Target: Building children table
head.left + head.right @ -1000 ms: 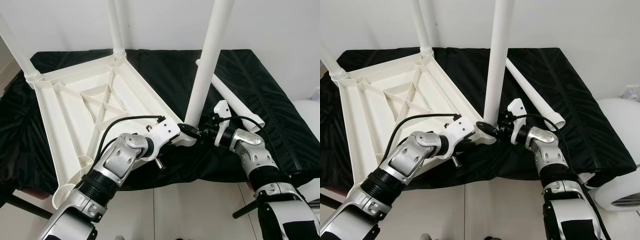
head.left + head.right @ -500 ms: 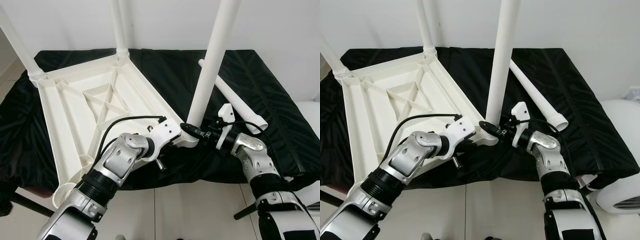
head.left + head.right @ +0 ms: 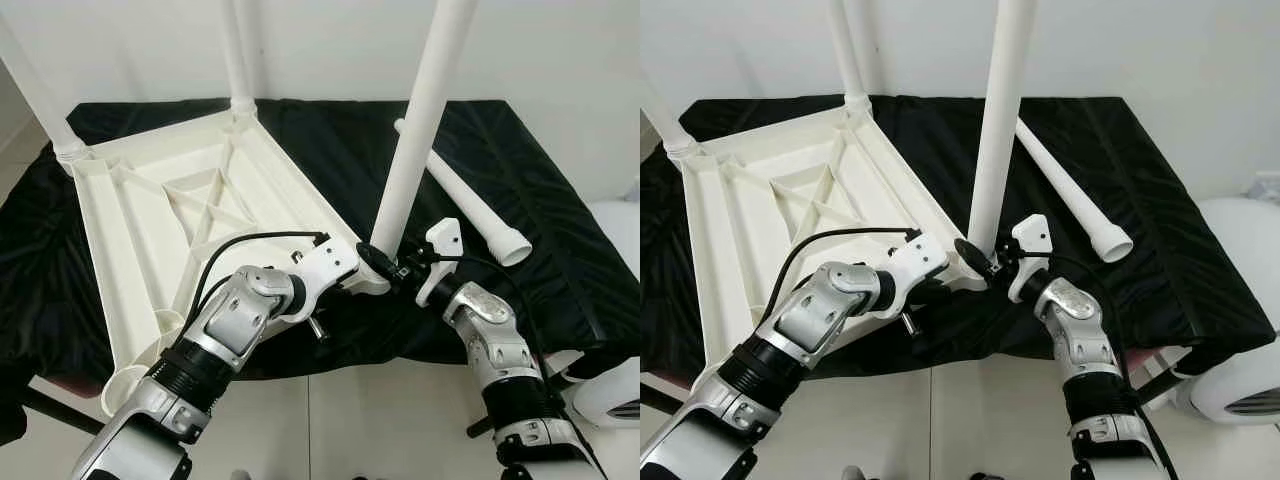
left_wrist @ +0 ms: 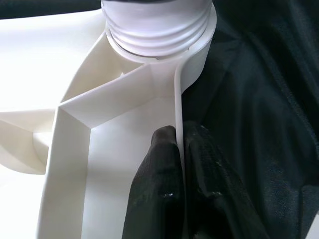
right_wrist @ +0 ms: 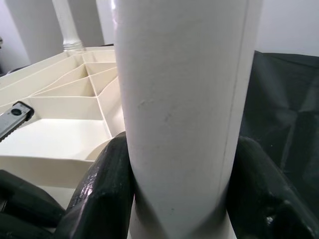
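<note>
Upturned white plastic children's table top, ribbed underside facing up, lies on a black cloth-covered surface. Its near left corner overhangs the front edge of the cloth.

Two white round plastic legs already stand in sockets: one at the far left corner, one at the far corner. Both rise out of the head views.

Left gripper sits at the near right corner of the table top. In the left wrist view its two black fingers are pinched on the thin white side wall, one inside the rim and one outside against the cloth, just below the threaded socket collar. State: clamped on the table top's rim.

Third white tubular leg stands nearly upright in that near right corner socket, tilted slightly to the right at its top.

Right gripper is at the base of this leg. In the right wrist view its black fingers press both sides of the tube, with the ribbed table top behind. State: clasped around the leg, close above the socket.

Fourth white leg, loose, lies flat on the cloth to the right of the standing leg, flared open end toward the front right, apart from the table top.

A white rounded object shows at the far right edge, below the cloth.
</note>
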### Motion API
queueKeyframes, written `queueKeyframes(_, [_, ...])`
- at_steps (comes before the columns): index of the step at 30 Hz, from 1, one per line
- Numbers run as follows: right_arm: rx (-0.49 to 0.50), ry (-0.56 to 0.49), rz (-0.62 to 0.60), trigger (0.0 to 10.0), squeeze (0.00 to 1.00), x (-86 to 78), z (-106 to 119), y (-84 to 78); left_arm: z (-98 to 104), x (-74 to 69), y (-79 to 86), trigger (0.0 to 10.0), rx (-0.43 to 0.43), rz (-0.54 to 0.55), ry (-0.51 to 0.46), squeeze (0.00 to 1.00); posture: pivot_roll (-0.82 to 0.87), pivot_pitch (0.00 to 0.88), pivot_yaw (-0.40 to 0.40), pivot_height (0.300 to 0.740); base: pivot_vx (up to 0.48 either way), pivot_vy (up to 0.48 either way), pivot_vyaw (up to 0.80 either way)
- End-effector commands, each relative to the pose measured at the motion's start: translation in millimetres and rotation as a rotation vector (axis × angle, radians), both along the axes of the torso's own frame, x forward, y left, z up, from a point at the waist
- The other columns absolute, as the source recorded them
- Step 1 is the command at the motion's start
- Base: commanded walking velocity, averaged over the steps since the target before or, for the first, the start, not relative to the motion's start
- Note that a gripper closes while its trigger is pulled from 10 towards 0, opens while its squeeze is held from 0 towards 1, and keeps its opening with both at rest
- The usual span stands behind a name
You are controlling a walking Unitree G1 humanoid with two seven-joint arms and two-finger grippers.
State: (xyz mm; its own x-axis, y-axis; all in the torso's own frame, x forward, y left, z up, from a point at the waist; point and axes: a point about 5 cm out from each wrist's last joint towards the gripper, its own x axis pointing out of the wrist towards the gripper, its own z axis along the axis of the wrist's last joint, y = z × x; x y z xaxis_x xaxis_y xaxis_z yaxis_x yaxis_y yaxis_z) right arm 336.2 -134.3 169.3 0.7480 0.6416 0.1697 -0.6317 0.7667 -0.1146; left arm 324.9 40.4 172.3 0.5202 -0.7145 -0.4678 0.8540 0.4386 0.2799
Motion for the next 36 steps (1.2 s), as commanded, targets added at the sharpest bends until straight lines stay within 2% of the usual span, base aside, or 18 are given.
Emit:
queueKeyframes(1, [0.025,-0.007,0.072,0.0,0.0,-4.0,3,19.1,7,2.5,-0.5,10.0,-0.001,0.019,-0.044,0.0,-0.09,0.108,0.045,0.74,0.0,0.0,0.0])
queueKeyframes(2, [0.054,0.003,0.023,0.0,0.0,-5.1,3,26.1,6,2.1,-0.3,10.0,0.0,0.018,-0.043,0.0,-0.09,0.106,0.043,0.74,0.0,0.0,0.0])
queueKeyframes(3, [0.054,0.003,0.023,0.0,0.0,-5.1,3,26.1,6,2.1,-0.3,10.0,0.0,0.018,-0.043,0.0,-0.09,0.106,0.043,0.74,0.0,0.0,0.0])
queueKeyframes(5, [0.098,0.039,-0.119,0.0,0.0,-2.8,3,41.1,6,1.1,-1.0,10.0,0.002,0.015,-0.043,0.0,-0.08,0.1,0.038,0.74,0.0,0.0,0.0])
queueKeyframes(6, [0.098,0.039,-0.119,0.0,0.0,-2.8,3,41.1,6,1.1,-1.0,10.0,0.002,0.015,-0.043,0.0,-0.08,0.1,0.038,0.74,0.0,0.0,0.0])
queueKeyframes(9, [0.136,0.063,-0.275,0.0,0.0,-0.1,2,52.5,6,0.6,-1.8,10.0,0.002,0.013,-0.044,0.0,-0.08,0.092,0.034,0.74,0.0,0.0,0.0])
queueKeyframes(10, [0.136,0.063,-0.275,0.0,0.0,-0.1,2,52.5,6,0.6,-1.8,10.0,0.002,0.013,-0.044,0.0,-0.08,0.092,0.034,0.74,0.0,0.0,0.0])
queueKeyframes(11, [0.133,0.078,-0.359,0.0,0.0,0.3,0,57.8,5,0.5,-1.5,10.0,0.003,0.012,-0.045,0.0,-0.08,0.088,0.032,0.74,0.0,0.0,0.0])
queueKeyframes(14, [0.119,0.086,-0.449,0.0,0.0,0.7,-3,62.9,6,0.9,-0.7,10.0,0.005,0.014,-0.047,0.0,-0.08,0.086,0.031,0.74,0.0,0.0,0.0])
queueKeyframes(25, [0.13,0.097,-0.523,0.0,0.0,-2.9,-2,74.2,6,0.1,-0.9,10.0,0.006,0.014,-0.049,0.0,-0.07,0.079,0.029,0.74,0.0,0.0,0.0])
queueKeyframes(26, [0.126,0.097,-0.525,3.8,0.0,-2.9,-2,72.1,6,0.0,-0.7,10.0,0.006,0.013,-0.049,0.0,-0.07,0.079,0.029,0.74,0.0,0.0,0.0])
queueKeyframes(27, [0.123,0.097,-0.533,3.8,0.0,-2.8,-2,70.7,6,-0.1,-0.6,10.0,0.007,0.014,-0.05,0.0,-0.07,0.079,0.029,0.74,0.0,0.0,0.0])
queueKeyframes(28, [0.115,0.093,-0.547,10.0,0.0,-2.2,-2,67.6,6,-0.1,-0.7,10.0,0.007,0.013,-0.05,0.0,-0.07,0.079,0.029,0.74,0.0,0.0,0.0])
queueKeyframes(29, [0.11,0.09,-0.557,10.0,1.0,-1.8,-2,65.6,6,0.0,-0.8,10.0,0.007,0.013,-0.05,0.0,-0.07,0.079,0.029,0.74,0.0,0.0,0.0])
queueKeyframes(31, [0.11,0.09,-0.557,10.0,1.0,-1.8,-2,65.6,6,0.0,-0.8,10.0,0.007,0.013,-0.05,0.0,-0.07,0.079,0.029,0.74,0.0,0.0,0.0])
queueKeyframes(36, [0.14,0.065,-0.604,10.0,1.0,-0.7,3,50.8,6,0.3,-1.2,10.0,0.005,0.014,-0.05,0.0,-0.08,0.087,0.028,0.74,0.0,0.0,0.0])
